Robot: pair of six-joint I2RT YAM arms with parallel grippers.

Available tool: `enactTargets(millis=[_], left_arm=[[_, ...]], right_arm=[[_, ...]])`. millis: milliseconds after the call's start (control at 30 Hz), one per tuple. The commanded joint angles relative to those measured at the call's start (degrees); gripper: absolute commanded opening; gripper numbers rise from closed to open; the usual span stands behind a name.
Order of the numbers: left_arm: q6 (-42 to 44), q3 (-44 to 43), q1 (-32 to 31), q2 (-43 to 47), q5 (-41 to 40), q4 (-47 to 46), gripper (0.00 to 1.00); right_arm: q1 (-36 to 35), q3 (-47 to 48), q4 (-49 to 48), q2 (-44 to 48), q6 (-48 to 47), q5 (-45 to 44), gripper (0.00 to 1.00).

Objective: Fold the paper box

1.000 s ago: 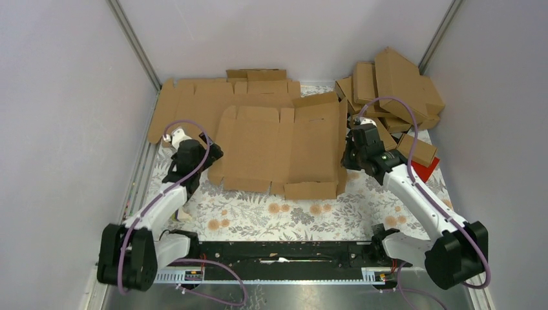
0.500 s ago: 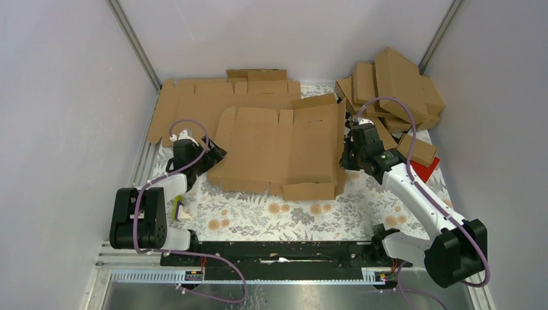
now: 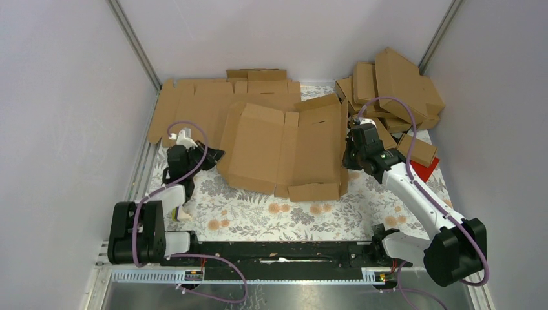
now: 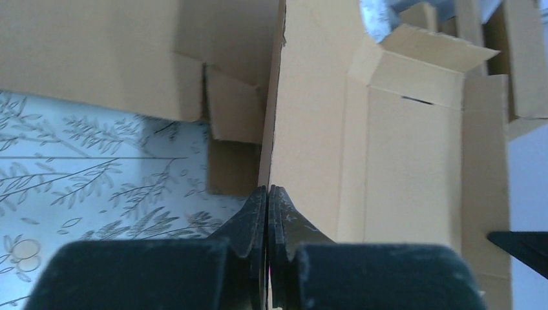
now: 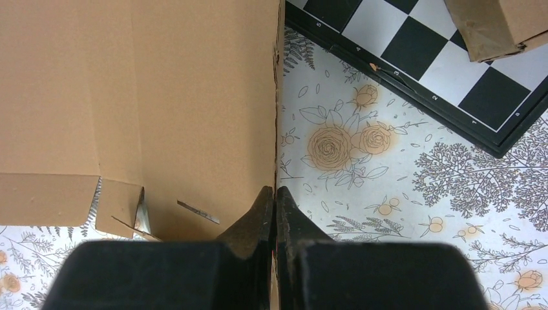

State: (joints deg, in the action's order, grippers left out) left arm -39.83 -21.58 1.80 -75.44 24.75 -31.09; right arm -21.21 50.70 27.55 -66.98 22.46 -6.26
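Note:
The paper box [image 3: 284, 152] is a brown die-cut cardboard piece lying open mid-table, its left panel tilted up. My left gripper [image 3: 218, 155] is shut on its left edge; in the left wrist view the cardboard edge [image 4: 274, 116] rises straight out from between the closed fingers of the left gripper [image 4: 267, 194]. At the opposite side, my right gripper [image 3: 346, 155] is shut on the right edge. The right wrist view shows the right gripper [image 5: 276, 194] pinching that edge, with the box panel [image 5: 161, 97] to its left.
Flat brown cardboard sheets [image 3: 207, 103] lie at the back left. A pile of folded boxes [image 3: 394, 84] fills the back right corner. A black-and-white checkered board [image 5: 452, 64] lies right of the box, and a red item [image 3: 426, 169] sits by the right arm.
The left gripper closed on the box's left edge. The box's left panel lifted off the table. The right gripper kept its hold.

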Motion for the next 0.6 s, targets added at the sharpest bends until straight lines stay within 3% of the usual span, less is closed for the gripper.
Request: enactTargets(millis=[0,233,467,567], left_arm=[[-3.2,0.6,-3.1,8.1,4.0,-3.2,0.00],[-2.0,-5.1,-10.2,23.8,-4.5,9.1,0.00],[-2.8,-10.2,-13.0,27.2,-0.3,15.0,0.00],[-2.9,-10.8,-13.3,27.3,2.4,16.9,0.00]], right_arm=[[-0.6,-0.1,-3.3,0.0,0.7,0.4,0.02],[-0.6,-0.9,-5.0,0.7,2.0,-0.1,0.03],[-0.6,-0.4,-6.6,-3.1,1.9,11.2,0.08],[-0.6,-0.9,-6.6,-4.3,0.0,13.8,0.15]])
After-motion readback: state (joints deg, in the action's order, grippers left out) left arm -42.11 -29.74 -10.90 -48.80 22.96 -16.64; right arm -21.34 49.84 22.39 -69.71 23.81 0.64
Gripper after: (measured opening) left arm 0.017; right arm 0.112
